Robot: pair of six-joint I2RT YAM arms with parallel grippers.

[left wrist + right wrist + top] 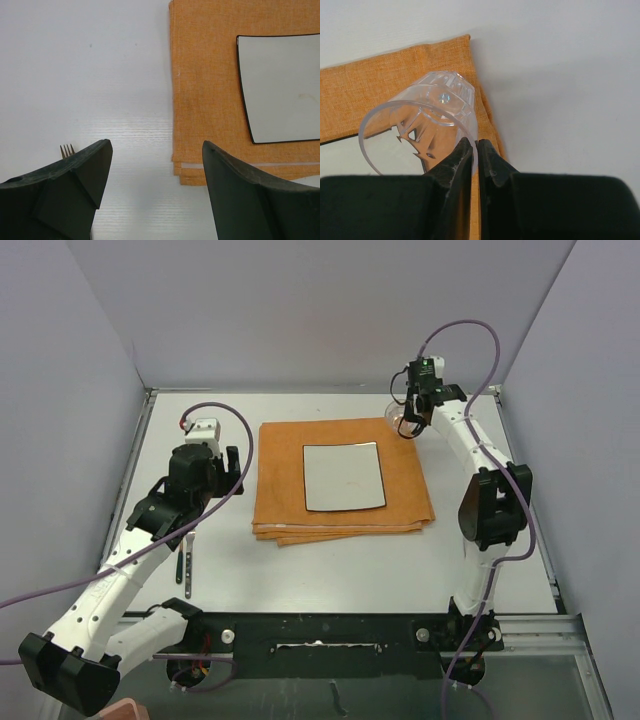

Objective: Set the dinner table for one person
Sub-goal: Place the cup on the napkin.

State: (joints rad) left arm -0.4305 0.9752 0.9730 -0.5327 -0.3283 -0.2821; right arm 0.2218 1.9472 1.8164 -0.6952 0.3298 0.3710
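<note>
Worktop carrying mat and plate, right hand gripping cup.
You are seeing the orange mat lying flat around the worktop's middle, with the square white plate sitting on the mat's middle. Your right hand is pinching the clear cup by its rim, fingers nearly together with the wall between them. The cup is tilting, mouth toward the wrist camera, over the mat's far right corner. Your left hand is hanging with fingers wide, holding nothing, over bare worktop just left of the mat. A fork is lying on the worktop left of the mat, beside your left arm, its tines peeking from behind the left finger.
</note>
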